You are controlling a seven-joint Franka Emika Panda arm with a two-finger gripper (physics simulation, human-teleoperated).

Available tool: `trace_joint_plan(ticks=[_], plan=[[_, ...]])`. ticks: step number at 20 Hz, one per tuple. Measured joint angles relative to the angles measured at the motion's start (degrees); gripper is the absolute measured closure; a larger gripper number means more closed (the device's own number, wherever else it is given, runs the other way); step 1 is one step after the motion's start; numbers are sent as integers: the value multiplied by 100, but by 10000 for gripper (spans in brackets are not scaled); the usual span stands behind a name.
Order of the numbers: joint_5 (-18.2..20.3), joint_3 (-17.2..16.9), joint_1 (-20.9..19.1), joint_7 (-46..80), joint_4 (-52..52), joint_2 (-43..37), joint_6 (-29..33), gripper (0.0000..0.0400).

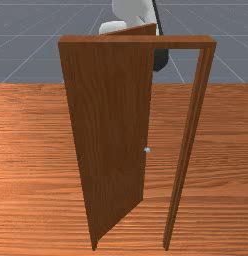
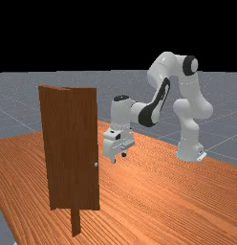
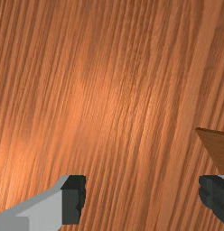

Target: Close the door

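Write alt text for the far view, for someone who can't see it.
A brown wooden door stands open in its frame on an orange-brown table. Just to the far view's right of its small knob, a white and grey robot arm holds its open, empty gripper pointing down above the table.

The arm (image 2: 121,112) is white, its links (image 2: 189,88) rounded and smooth, with black joint covers (image 2: 148,116) and a black strip (image 2: 163,92) along one link. Grey fingers (image 3: 44,210) carry blocky, near-black pads (image 3: 73,198)
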Motion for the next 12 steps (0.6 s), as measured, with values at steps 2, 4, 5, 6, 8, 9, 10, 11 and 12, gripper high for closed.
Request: trace_joint_plan(ticks=[2,4,5,6,8,9,10,11,12], plan=[[92,-210,-26,651,111,54,-161,11],[158,-328,-204,611,106,64,-78,4],[198,-389,-311,540,164,102,-98,2],[215,-421,-435,349,204,128,-104,1],[299,-535,-665,179,387,246,-168,0],[386,-641,-787,270,582,369,-250,0],[424,-682,-984,-27,752,477,-303,0],[601,-878,-1096,500,1147,724,-493,0],[635,-909,-1352,96,1432,900,-585,0]])
